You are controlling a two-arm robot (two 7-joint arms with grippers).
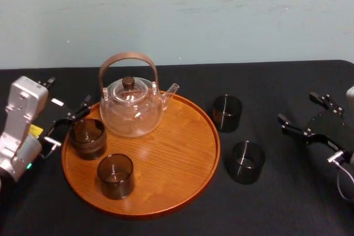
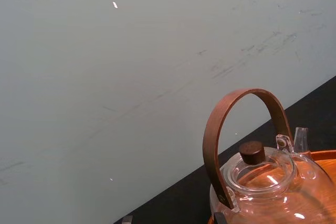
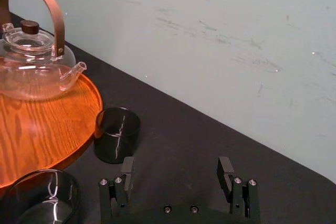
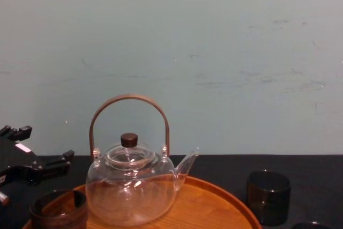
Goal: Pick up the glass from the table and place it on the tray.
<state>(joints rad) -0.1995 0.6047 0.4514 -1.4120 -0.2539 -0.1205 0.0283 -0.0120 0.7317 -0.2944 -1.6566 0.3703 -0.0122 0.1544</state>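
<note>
The right gripper (image 1: 301,109), jaws wide, hangs near the right edge of the black-cloth table (image 1: 287,203). The nearer dark cylindrical glass (image 1: 246,161) stands just off the right rim of the round orange-brown wooden tray (image 1: 177,153); the jaws should straddle it squarely and close gently. The left gripper (image 1: 69,122), spread, sits at the tray's left rim.

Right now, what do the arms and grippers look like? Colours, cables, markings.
Left arm: silver-grey boxy wrist housing with a yellow label and a small green light. Left gripper: black, thin jaws, a white tag. Right gripper: black, two squared jaws, silver screw heads at their bases; a grey cable loops behind it.
</note>
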